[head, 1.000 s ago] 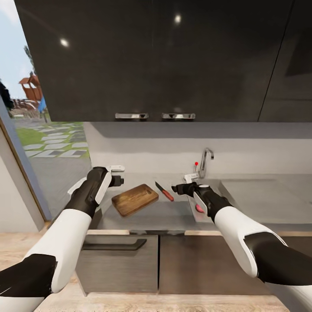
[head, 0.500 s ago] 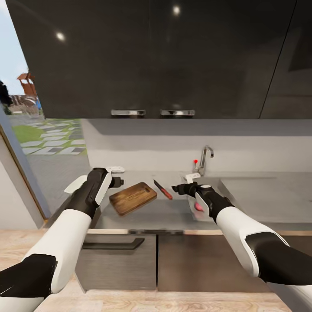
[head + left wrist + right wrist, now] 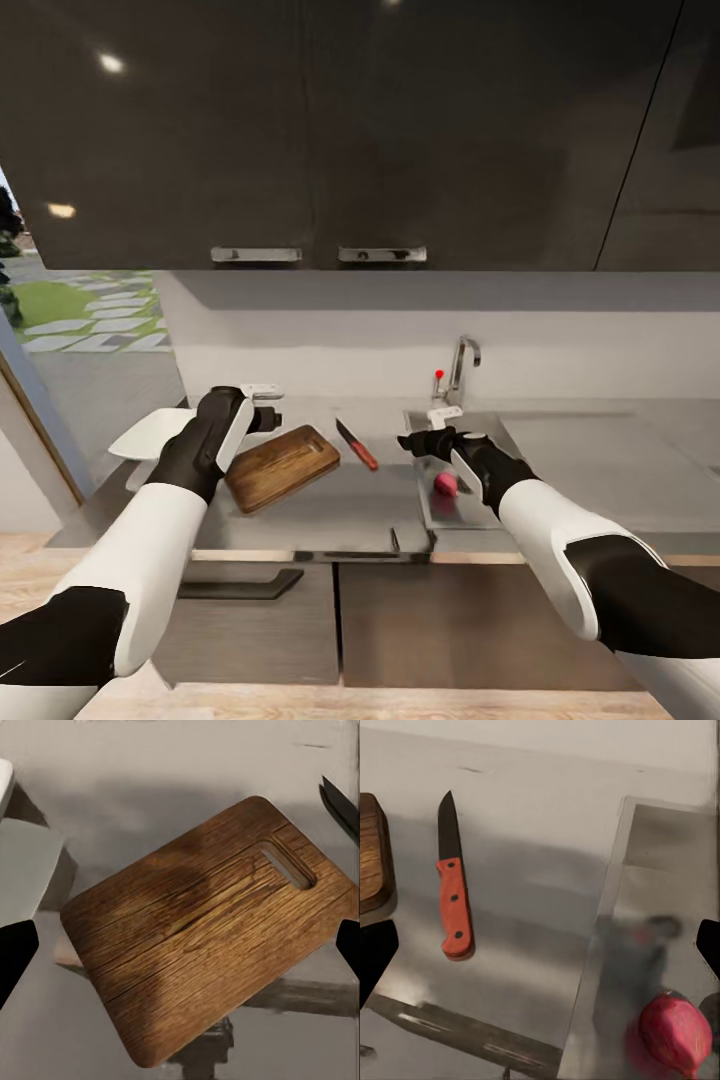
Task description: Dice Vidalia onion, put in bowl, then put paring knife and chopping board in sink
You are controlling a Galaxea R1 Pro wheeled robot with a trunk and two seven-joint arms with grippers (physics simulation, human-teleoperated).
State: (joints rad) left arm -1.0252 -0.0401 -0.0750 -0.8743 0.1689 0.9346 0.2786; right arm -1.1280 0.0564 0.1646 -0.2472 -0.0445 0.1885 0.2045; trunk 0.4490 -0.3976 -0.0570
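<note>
Head view: chopping board (image 3: 283, 467) and paring knife (image 3: 356, 445) lie on the surface (image 3: 330, 505), bowl (image 3: 150, 435) at far left, onion (image 3: 445, 485) in the sink (image 3: 478, 512). Left wrist view: the left jaws, spread, hang over the board. Right wrist view: the right jaws, spread, hang between knife and onion.

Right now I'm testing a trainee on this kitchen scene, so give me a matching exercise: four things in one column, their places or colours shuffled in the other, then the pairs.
Things:
1. onion
2. knife
3. chopping board
4. bowl

Descriptions:
A. white, at the counter's far left
B. reddish, lying in the sink
C. brown wood, under the left gripper
D. red handle, between board and sink

Pairs: 1-B, 2-D, 3-C, 4-A
</note>
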